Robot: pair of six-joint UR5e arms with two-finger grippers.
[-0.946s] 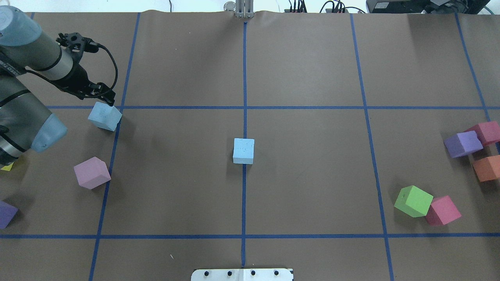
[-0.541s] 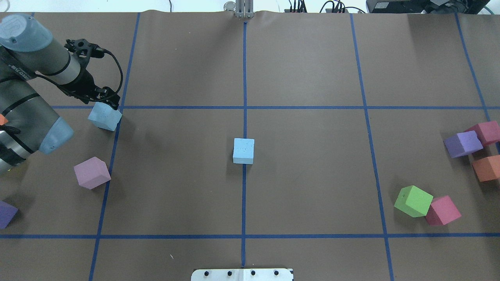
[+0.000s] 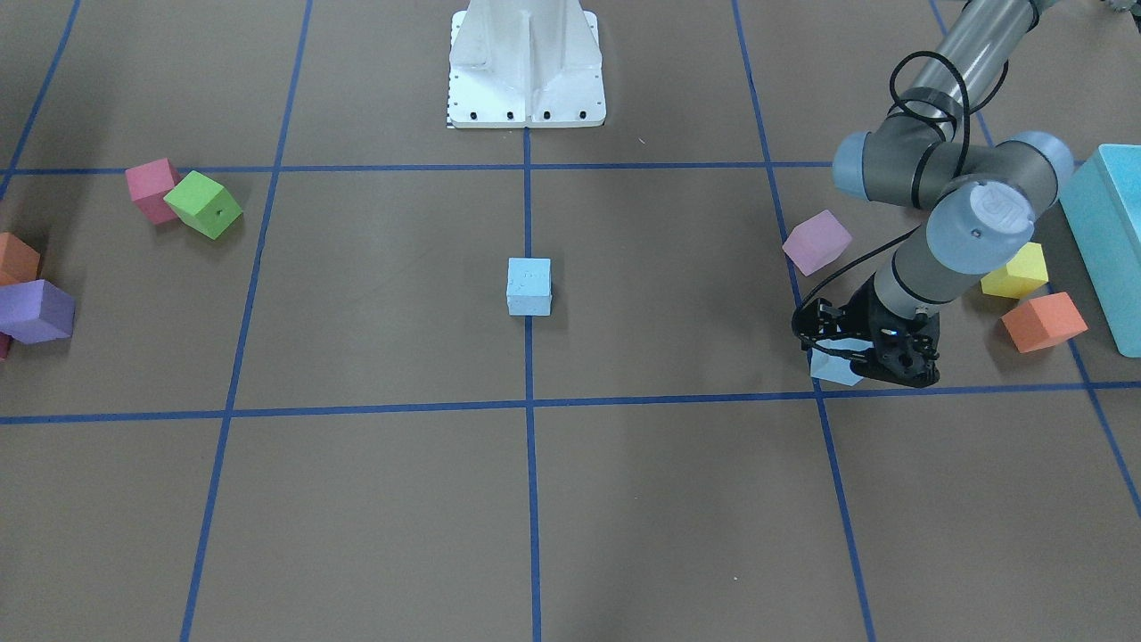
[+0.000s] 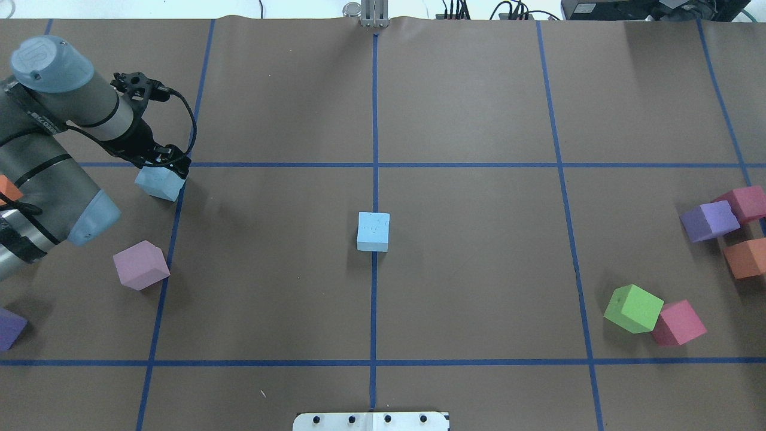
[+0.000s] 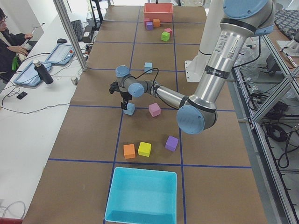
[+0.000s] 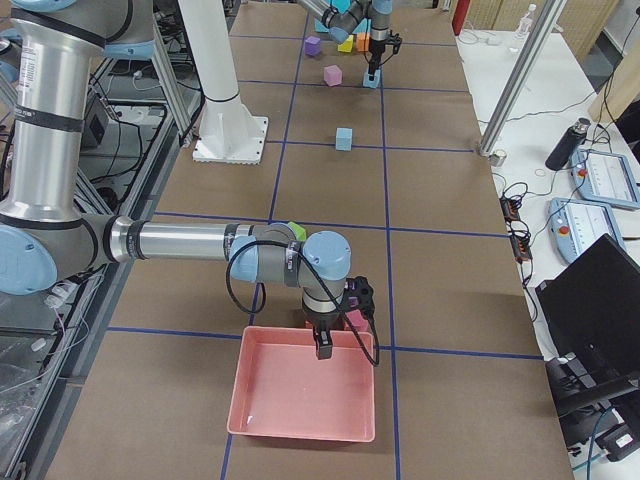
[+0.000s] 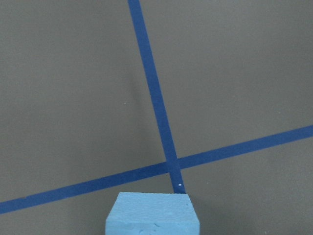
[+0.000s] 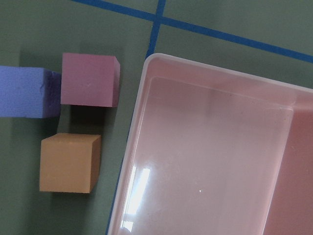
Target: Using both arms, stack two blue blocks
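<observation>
One blue block (image 4: 373,231) sits at the table's centre on the middle tape line, also in the front view (image 3: 529,285). The second blue block (image 4: 158,183) sits at the far left by a tape crossing. My left gripper (image 4: 169,161) hangs right over it and looks open, with the block (image 3: 833,368) partly hidden under it. The left wrist view shows only the block's top (image 7: 153,215) at its bottom edge, with no fingers. My right gripper (image 6: 323,350) shows only in the right side view, above a pink tray (image 6: 300,436). I cannot tell whether it is open or shut.
A lilac-pink cube (image 4: 141,264) and a purple cube (image 4: 9,328) lie near the left arm. Yellow (image 3: 1016,272) and orange (image 3: 1043,321) cubes and a large teal box (image 3: 1110,241) stand beside it. Green (image 4: 633,308), red (image 4: 678,323), purple (image 4: 709,220) and orange (image 4: 745,257) cubes lie at the right.
My left arm has come down, its gripper still over the far-left blue block. Neither blue block has moved.
</observation>
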